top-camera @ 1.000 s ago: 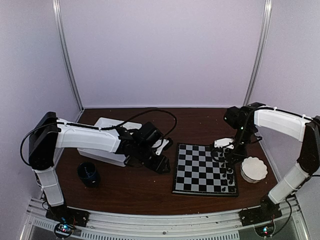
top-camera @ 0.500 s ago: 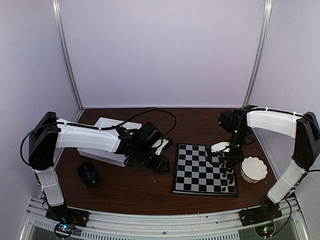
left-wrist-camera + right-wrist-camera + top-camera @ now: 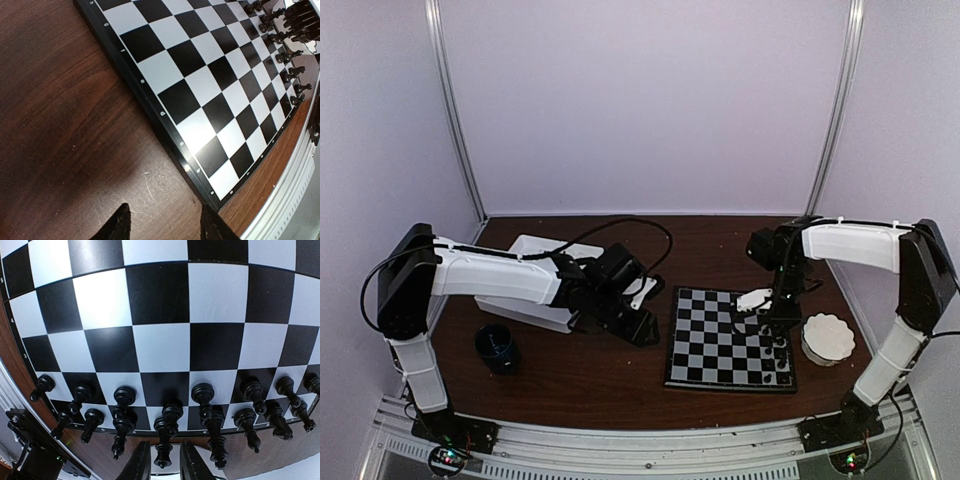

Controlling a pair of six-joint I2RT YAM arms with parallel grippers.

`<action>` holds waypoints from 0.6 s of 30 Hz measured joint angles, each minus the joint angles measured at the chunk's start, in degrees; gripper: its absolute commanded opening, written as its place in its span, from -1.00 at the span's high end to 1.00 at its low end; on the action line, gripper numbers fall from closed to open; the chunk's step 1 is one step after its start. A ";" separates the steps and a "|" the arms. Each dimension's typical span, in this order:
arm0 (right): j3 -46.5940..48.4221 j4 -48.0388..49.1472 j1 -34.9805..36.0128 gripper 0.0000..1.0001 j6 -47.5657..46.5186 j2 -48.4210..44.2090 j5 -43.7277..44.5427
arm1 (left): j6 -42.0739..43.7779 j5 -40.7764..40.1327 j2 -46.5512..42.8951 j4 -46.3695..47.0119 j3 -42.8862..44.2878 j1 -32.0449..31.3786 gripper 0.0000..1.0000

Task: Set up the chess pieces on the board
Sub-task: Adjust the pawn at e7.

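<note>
The left arm [image 3: 490, 275] rises from its base, folds at the shoulder and reaches right, low across a white tray [image 3: 530, 250]; a dark cup [image 3: 498, 347] stands on the table in front of it. The left gripper [image 3: 167, 227] hangs over bare wood just beside the board's left rim, with its fingers spread and nothing between them. The board [image 3: 715, 340] lies flat at the middle-right of the table. Black chess pieces [image 3: 202, 392] stand in two rows along its right edge, and some lean. The right arm [image 3: 850, 243] climbs from its base to a high elbow, runs left, then bends down at the wrist over those rows. The right gripper [image 3: 164, 467] has its fingers close together on either side of one black piece [image 3: 163, 442]; I cannot tell whether they pinch it. A white bowl [image 3: 828, 338] sits just right of the board.
</note>
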 measured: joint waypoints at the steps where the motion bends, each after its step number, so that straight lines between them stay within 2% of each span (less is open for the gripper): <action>1: 0.00 0.15 0.00 0.56 0.00 0.22 0.20 | 0.02 0.00 0.00 0.02 0.00 0.00 0.04; 14: -0.74 1.73 0.33 0.57 0.02 2.21 2.32 | 0.00 0.04 0.00 0.09 -0.11 0.00 0.04; 18: -1.05 2.16 0.39 0.68 0.02 2.49 2.38 | 0.00 0.04 0.00 0.09 -0.13 0.00 0.04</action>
